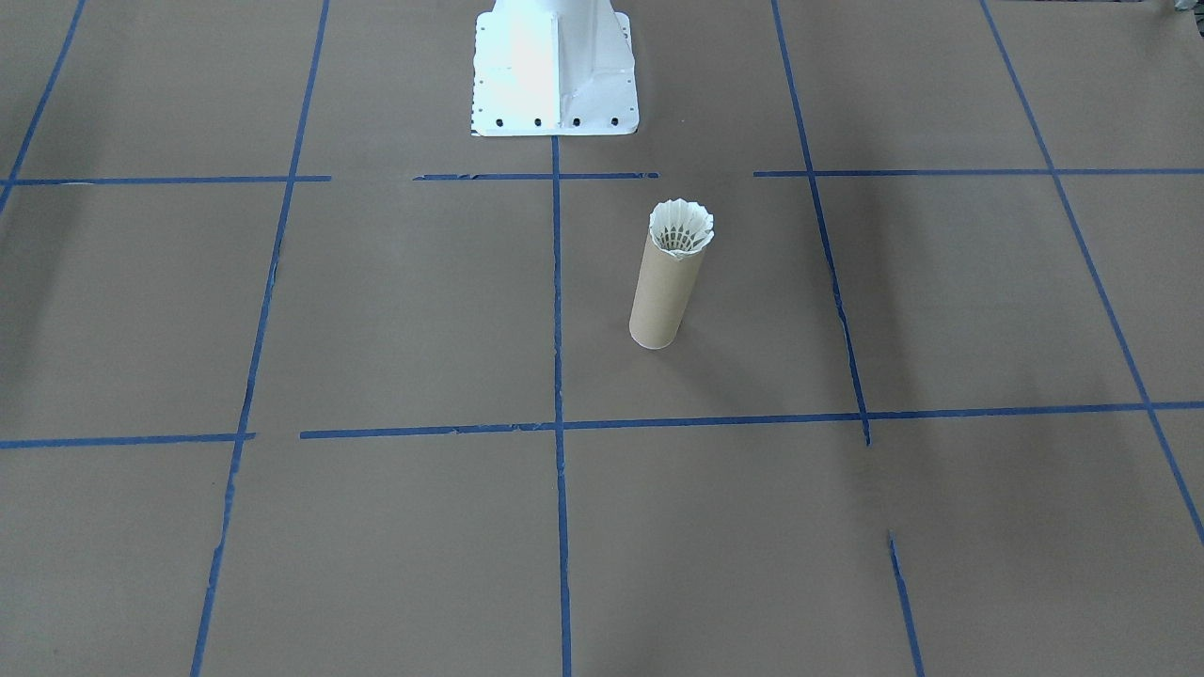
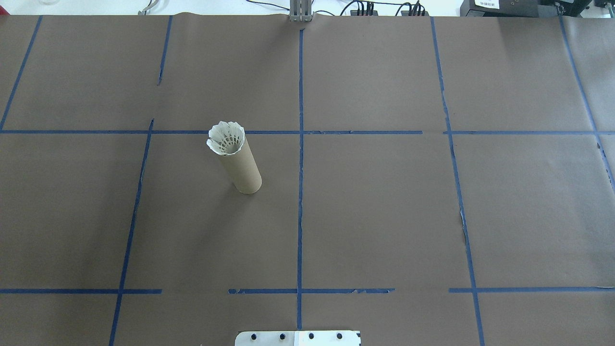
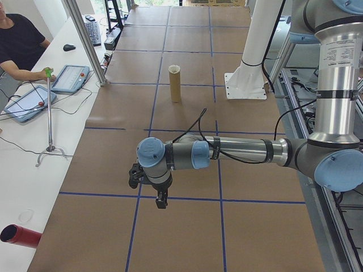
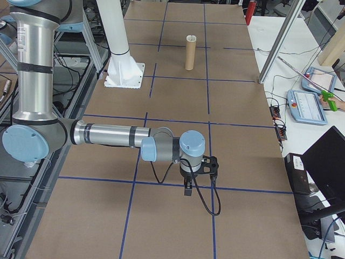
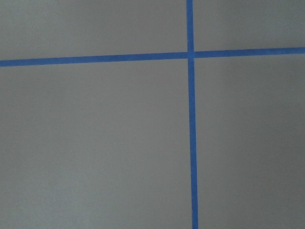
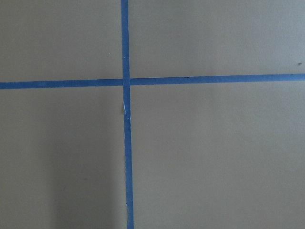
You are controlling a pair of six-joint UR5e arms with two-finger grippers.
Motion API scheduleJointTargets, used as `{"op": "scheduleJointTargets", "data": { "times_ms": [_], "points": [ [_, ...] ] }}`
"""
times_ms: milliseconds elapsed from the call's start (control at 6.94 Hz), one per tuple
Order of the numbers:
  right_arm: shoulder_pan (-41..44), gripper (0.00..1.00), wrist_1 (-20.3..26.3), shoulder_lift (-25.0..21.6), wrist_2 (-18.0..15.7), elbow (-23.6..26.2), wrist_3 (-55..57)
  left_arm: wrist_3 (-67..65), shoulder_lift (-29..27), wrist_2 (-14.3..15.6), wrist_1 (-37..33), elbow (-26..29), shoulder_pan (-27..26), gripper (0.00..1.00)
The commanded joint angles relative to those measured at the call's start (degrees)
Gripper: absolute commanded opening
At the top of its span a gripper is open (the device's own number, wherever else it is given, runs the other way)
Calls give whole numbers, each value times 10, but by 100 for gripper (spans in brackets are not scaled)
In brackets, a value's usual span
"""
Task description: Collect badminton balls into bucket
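Brown paper gridded with blue tape covers the table, no legible writing; upright cardboard bucket holds the shuttlecock at its mouth; both grippers' jaw state cannot be told.

The right wrist-mounted view showed only the flat brown paper-covered table, which filled the whole frame. Two strips of blue tape lay flat on it. A vertical blue tape strip ran from the top edge to the bottom edge, left of the frame's centre. A horizontal blue tape strip ran from the left edge to the right edge, in the upper half of the frame. The two strips crossed in the upper left part of the frame. Just below the crossing, a thin pale nick showed along the vertical strip's left edge. A tiny dark speck sat near the right edge, above the horizontal strip. The lower left of the frame looked slightly darker than the rest.
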Motion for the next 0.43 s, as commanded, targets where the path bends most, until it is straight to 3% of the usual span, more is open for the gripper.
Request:
{"op": "scheduleJointTargets", "data": {
  "times_ms": [0, 288],
  "points": [
    [0, 100, 0, 0, 0, 0, 0, 0, -3, 0, 1, -1, 0, 100],
    [0, 100, 0, 0, 0, 0, 0, 0, -5, -1, 1, 0, 0, 100]
  ]
}}
